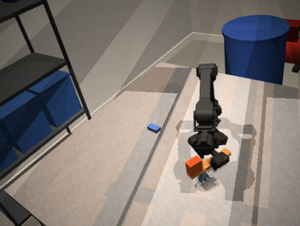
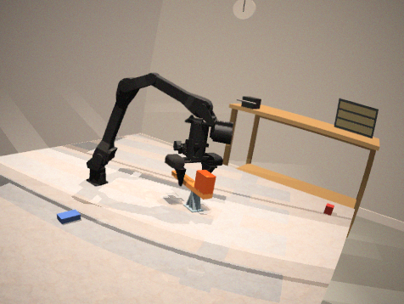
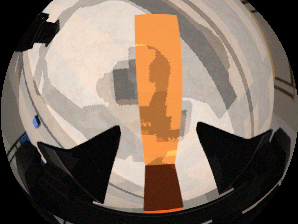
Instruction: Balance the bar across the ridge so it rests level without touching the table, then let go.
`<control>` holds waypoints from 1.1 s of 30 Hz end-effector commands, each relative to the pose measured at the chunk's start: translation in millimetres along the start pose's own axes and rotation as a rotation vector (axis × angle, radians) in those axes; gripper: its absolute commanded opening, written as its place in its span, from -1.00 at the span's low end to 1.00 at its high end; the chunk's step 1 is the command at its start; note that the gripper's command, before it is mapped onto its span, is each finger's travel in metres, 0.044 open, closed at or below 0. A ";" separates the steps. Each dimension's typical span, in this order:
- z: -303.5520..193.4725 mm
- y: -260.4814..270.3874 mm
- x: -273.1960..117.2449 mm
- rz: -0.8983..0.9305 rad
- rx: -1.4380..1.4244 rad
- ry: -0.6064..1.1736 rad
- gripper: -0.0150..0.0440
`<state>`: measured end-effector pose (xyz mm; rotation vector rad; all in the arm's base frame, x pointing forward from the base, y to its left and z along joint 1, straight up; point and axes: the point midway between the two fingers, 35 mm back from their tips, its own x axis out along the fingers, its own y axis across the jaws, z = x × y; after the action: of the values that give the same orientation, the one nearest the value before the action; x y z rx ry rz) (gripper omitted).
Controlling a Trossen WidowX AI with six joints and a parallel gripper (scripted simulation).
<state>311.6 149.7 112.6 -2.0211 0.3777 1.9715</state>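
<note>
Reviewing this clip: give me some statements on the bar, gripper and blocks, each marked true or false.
1. The gripper is clamped on the bar. False: its fingers stand open, one on each side.
2. The orange-red block sits at one end of the bar. True.
3. The blue block lies on the bar. False: it lies on the table.
4. The ridge stands under the bar. True.
</note>
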 end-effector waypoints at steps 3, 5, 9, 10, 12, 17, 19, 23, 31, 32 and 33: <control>-0.9 -1.0 -7.1 -0.001 0.000 0.001 1.00; -2.6 -3.0 -27.3 -0.004 0.000 0.003 1.00; -2.4 -2.9 -73.1 -0.010 0.000 0.009 1.00; -1.5 -2.0 -84.3 -0.011 0.000 0.010 1.00; 0.1 -0.2 -98.1 -0.013 0.000 0.011 1.00; 0.4 0.1 -99.8 -0.013 0.000 0.012 1.00; 0.4 0.1 -99.8 -0.013 0.000 0.012 1.00; 0.4 0.1 -99.8 -0.013 0.000 0.012 1.00; 0.4 0.1 -99.8 -0.013 0.000 0.012 1.00; 0.4 0.1 -99.8 -0.013 0.000 0.012 1.00; 0.4 0.1 -99.8 -0.013 0.000 0.012 1.00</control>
<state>308.6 148.4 211.8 -2.0311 0.3650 1.9519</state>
